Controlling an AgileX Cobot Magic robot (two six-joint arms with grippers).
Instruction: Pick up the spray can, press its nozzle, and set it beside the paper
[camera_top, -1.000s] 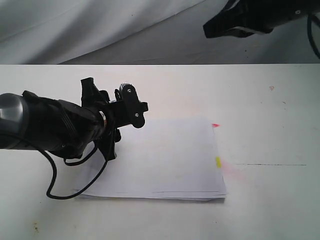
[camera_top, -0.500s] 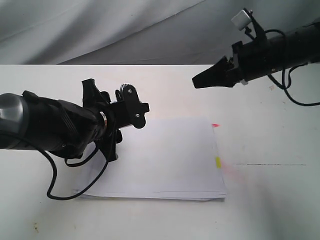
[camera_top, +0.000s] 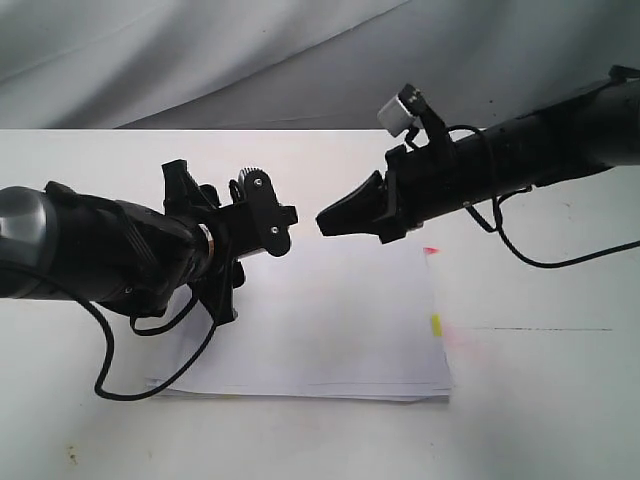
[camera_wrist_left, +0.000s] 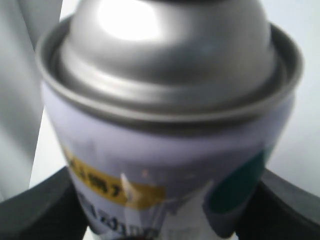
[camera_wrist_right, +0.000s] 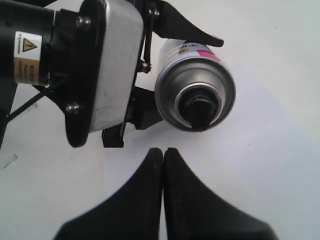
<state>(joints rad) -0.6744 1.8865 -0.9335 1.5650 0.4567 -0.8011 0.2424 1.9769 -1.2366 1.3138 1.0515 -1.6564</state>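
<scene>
Left wrist view: can (camera_wrist_left: 165, 125) fills frame, blurred, clamped in left tool (camera_top: 258, 215); top cut off. Exterior view hides can from you behind that tool, near paper's (camera_top: 330, 320) far-left corner. Right wrist view gives you nozzle (camera_wrist_right: 201, 107): right tool (camera_wrist_right: 163, 152) tips together, close, not touching. Bare desk (camera_top: 540, 400) right of paper.

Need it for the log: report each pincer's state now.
Left pincer: closed on the can.
Right pincer: closed, holding nothing.
</scene>
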